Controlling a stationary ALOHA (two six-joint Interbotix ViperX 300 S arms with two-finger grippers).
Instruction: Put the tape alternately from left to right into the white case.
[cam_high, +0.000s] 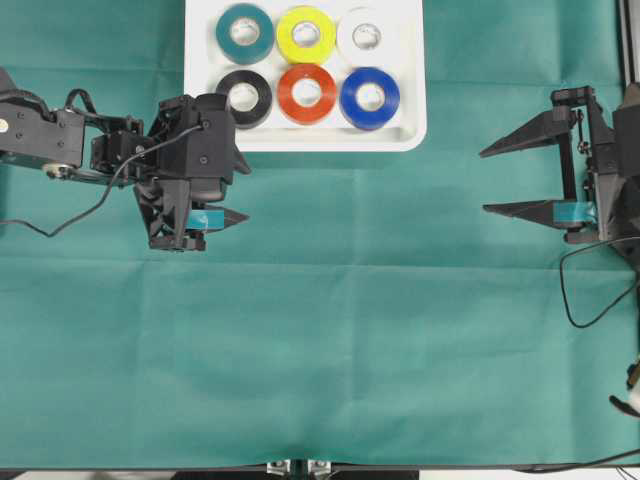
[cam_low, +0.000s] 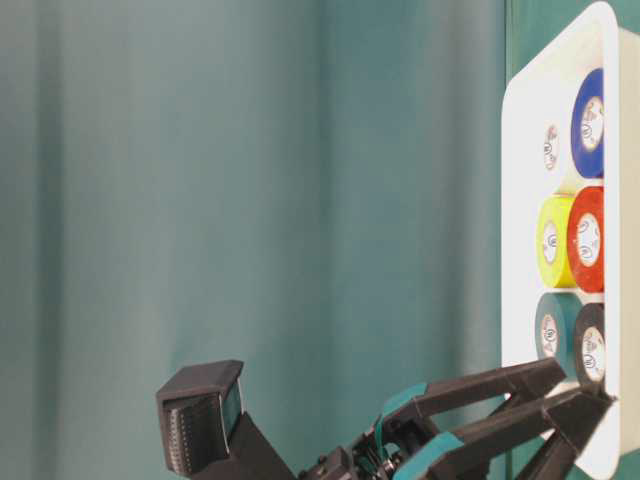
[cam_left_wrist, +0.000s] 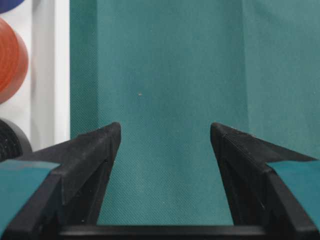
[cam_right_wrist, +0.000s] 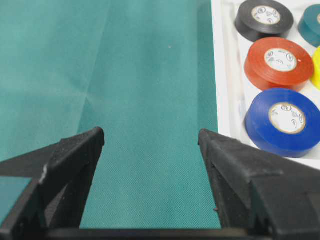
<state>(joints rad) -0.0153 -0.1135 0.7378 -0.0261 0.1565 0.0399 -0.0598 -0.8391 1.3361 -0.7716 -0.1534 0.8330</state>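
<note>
Overhead: all six glossy ring-shaped tape rolls sit in the shallow white plastic case (cam_high: 305, 138) at the far edge of the green-clothed bench (cam_high: 330, 350). Far row: teal roll (cam_high: 244, 33), yellow roll (cam_high: 305, 35), white roll (cam_high: 366, 36). Near row: black roll (cam_high: 244, 97), red-orange roll (cam_high: 307, 93), blue roll (cam_high: 369, 98).

Left gripper (cam_high: 235, 192) spread wide, empty, just near-left of the case. Right gripper (cam_high: 488, 180) also agape, empty, well right.

Left wrist view catches only the red-orange and black edges; right wrist view shows five rolls, not the white one.
</note>
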